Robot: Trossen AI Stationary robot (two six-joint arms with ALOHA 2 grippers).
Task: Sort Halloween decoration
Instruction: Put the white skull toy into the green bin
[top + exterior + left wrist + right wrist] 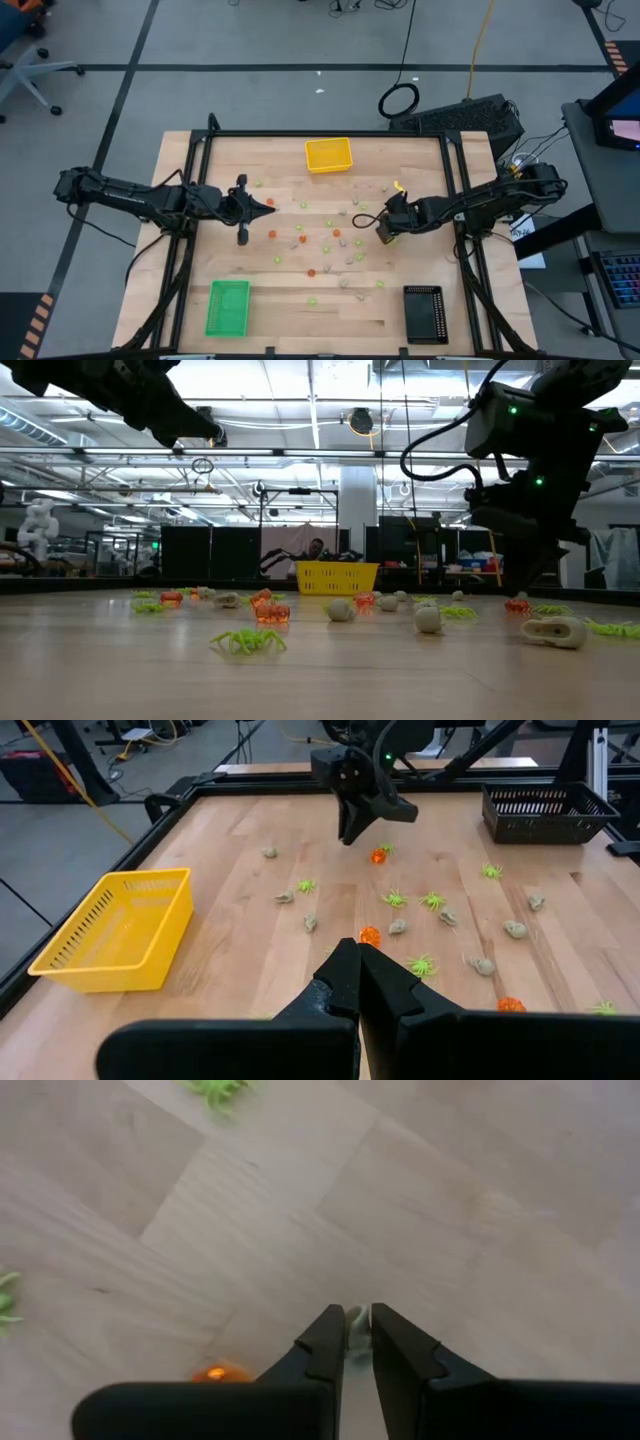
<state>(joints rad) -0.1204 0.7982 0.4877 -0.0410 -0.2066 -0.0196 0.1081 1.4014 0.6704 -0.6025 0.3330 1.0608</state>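
Observation:
Tiny orange, light green and pale beige-grey decoration pieces [325,240] lie scattered over the middle of the wooden table. My right gripper [357,1342] points down among them near the table's right side and is shut on a pale beige-grey piece [357,1323]. An orange piece [220,1373] lies on the wood close beside it. My left gripper [358,960] is shut on nothing and hangs well above the table's left half [268,205], fingers pointing toward the right. Beyond its tips an orange piece [370,934] lies on the table. My right gripper pinches a pale beige-grey piece [357,1323] between its two fingers [325,1342], near their free ends. The fingers come from above, pointing down at the wood. Whether the piece is lifted clear or rests on the table, I cannot tell.
A yellow tray [328,154] sits at the far edge's middle, a green tray [227,306] near-left, a black tray [424,314] near-right. A dark frame [200,150] borders the table. Bare wood lies left of the pieces and along the near edge between the trays.

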